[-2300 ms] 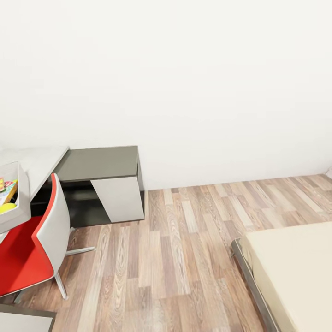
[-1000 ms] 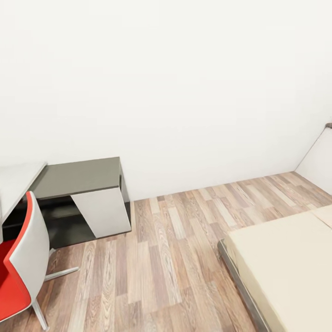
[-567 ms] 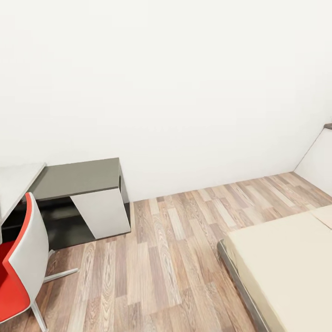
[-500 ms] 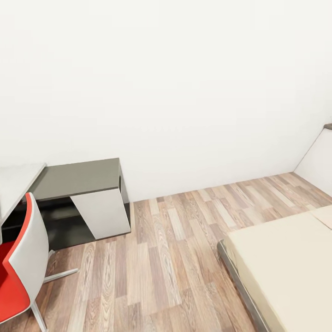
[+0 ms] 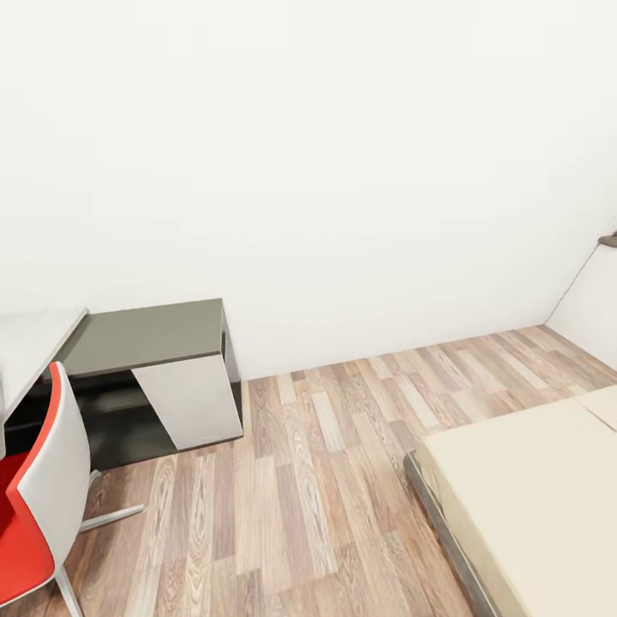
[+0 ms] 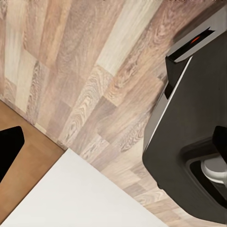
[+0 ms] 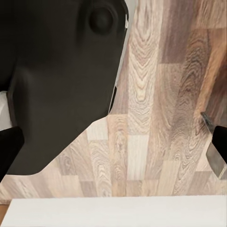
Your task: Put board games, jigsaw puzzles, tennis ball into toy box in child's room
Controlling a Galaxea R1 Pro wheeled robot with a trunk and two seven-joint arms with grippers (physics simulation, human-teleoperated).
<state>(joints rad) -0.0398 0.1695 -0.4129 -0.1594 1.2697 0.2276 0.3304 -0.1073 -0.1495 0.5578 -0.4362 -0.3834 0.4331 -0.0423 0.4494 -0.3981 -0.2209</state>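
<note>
The table (image 5: 30,338) shows just a corner of its pale top at the left edge of the head view. The bed (image 5: 531,506), a beige mattress on a grey frame, fills the lower right. The toy box, board games, jigsaw puzzles and tennis ball are out of view. In the left wrist view my left gripper (image 6: 113,149) is open over the wood floor, with nothing between its dark fingertips (image 6: 9,146). In the right wrist view my right gripper (image 7: 113,149) is open too, above the floor beside my dark base (image 7: 61,71).
A low dark grey side cabinet (image 5: 150,338) with a white panel stands against the white wall beside the table. A red chair (image 5: 34,514) sits at the lower left. Wood-plank floor (image 5: 326,480) runs between cabinet and bed.
The camera has swung to the right: the toy box and most of the table slid out at the left, and more of the bed came in. Over the last second the view barely shifts.
</note>
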